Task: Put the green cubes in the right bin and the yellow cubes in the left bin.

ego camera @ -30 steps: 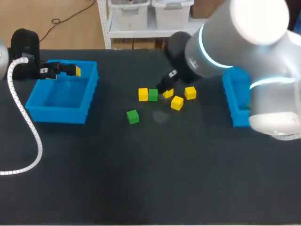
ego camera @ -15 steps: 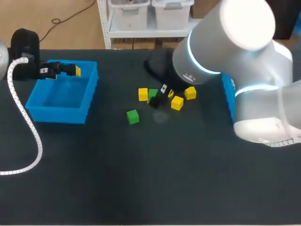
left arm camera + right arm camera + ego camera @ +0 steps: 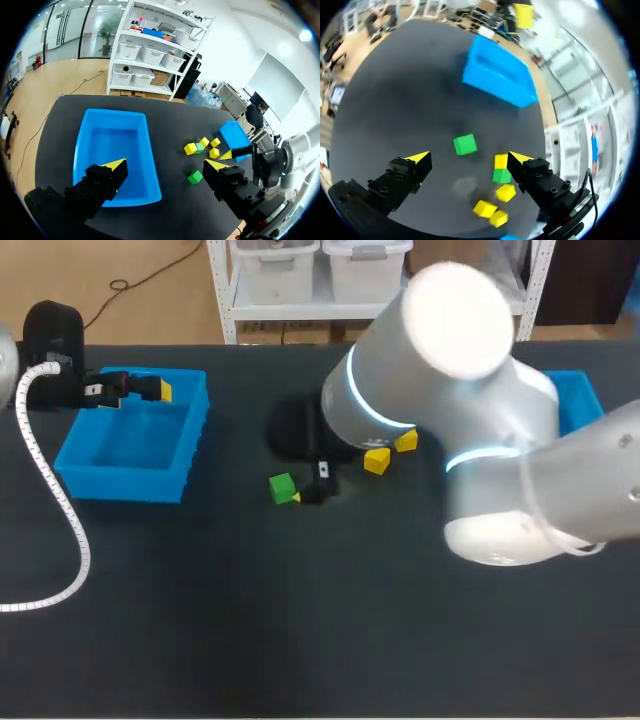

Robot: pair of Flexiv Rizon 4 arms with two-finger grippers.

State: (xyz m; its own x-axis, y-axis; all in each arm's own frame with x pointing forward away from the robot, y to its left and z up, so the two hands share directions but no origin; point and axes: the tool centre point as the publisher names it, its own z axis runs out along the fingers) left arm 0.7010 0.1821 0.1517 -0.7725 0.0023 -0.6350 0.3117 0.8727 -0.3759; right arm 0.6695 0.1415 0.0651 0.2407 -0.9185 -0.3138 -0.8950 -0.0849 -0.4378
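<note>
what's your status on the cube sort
Left gripper open, empty, at left bin. Right gripper open above lone green cube, not gripped. Other cubes clustered beside its finger, nothing blocking.

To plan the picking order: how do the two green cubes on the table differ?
The lone green cube stands apart from all others; the clustered green cube touches a yellow cube. The lone one lies nearer the left bin; the clustered one farther. Both rest on the table.

2 green cubes (image 3: 465,144), 4 yellow cubes (image 3: 505,192) — loose between blue bins (image 3: 112,145).
</note>
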